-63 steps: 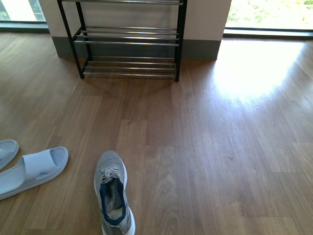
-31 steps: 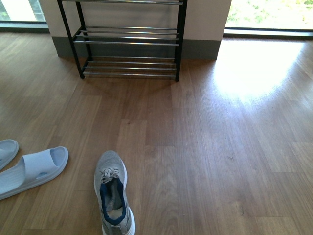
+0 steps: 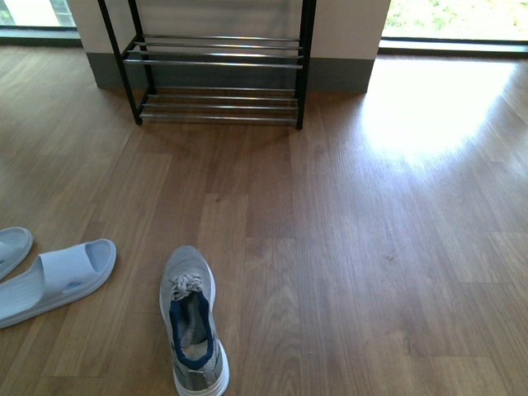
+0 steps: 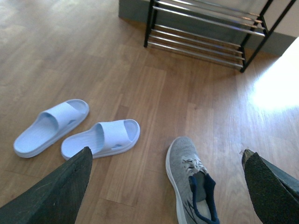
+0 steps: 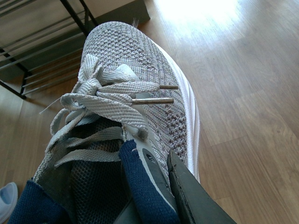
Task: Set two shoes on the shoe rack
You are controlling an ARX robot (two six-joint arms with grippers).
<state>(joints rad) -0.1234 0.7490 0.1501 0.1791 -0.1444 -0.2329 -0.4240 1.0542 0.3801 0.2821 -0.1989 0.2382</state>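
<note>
One grey sneaker (image 3: 190,320) lies on the wood floor at the front, toe toward the shoe rack (image 3: 216,64), which stands against the far wall. The left wrist view shows this sneaker (image 4: 189,179) between and beyond my left gripper's (image 4: 168,186) wide-open fingers (image 4: 58,191), and the rack (image 4: 210,28) beyond it. The second grey sneaker (image 5: 135,84) fills the right wrist view, lifted off the floor, my right gripper (image 5: 156,179) shut on its collar beside the navy lining. The rack (image 5: 42,46) shows behind its toe. Neither arm shows in the front view.
Two pale blue slides (image 3: 54,276) lie on the floor left of the loose sneaker, both clear in the left wrist view (image 4: 100,137). A grey skirting wall (image 3: 338,74) backs the rack. Sunlight glares on the floor (image 3: 429,99) at the right.
The front view has shifted: the rack sits higher in frame and the floor sneaker and slide a little higher too. Nothing on the floor has moved.
</note>
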